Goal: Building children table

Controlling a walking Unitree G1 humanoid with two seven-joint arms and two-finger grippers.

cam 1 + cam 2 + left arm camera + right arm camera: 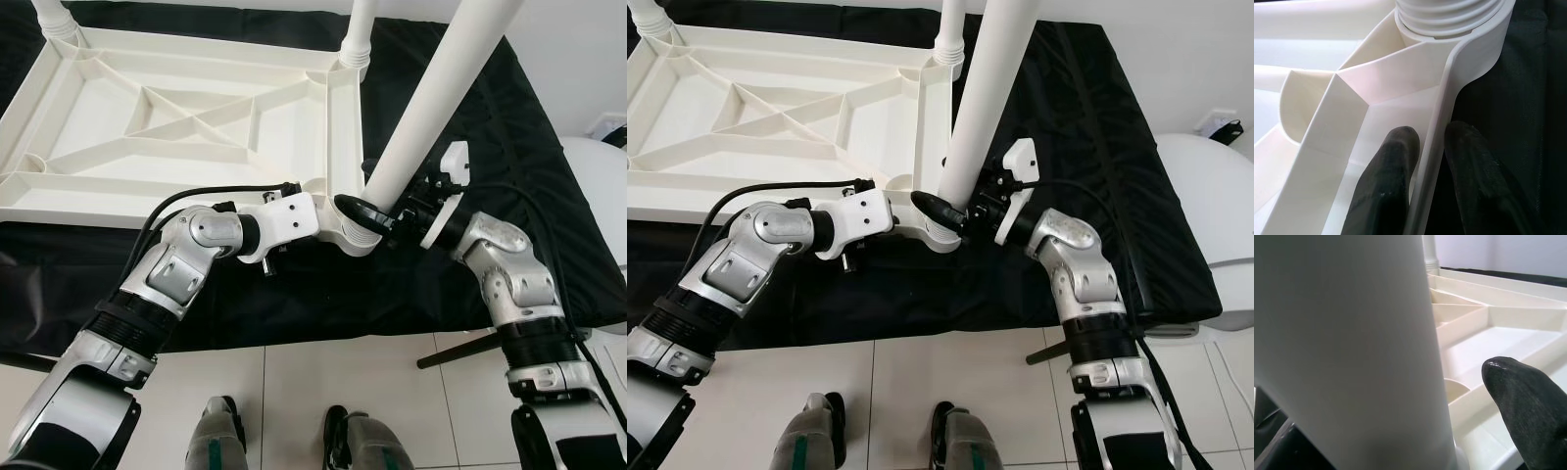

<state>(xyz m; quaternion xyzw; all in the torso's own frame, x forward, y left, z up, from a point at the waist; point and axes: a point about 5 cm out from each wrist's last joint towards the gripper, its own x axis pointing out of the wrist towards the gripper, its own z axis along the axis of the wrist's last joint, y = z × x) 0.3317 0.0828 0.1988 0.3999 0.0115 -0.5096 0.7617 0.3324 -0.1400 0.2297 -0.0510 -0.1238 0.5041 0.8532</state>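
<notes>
I see an inverted white tabletop (176, 117) lying on a black cloth (490, 147) over white floor tiles (323, 382). My left gripper (1431, 147) pinches the tabletop's near rim, fingers narrowly parted either side of it. My right gripper (392, 217) stands open around the near-corner leg (431, 108) just above its threaded socket (355, 233).

Smooth white plastic tabletop (196, 117), glossy leg (431, 117); matt black cloth (509, 127).
</notes>
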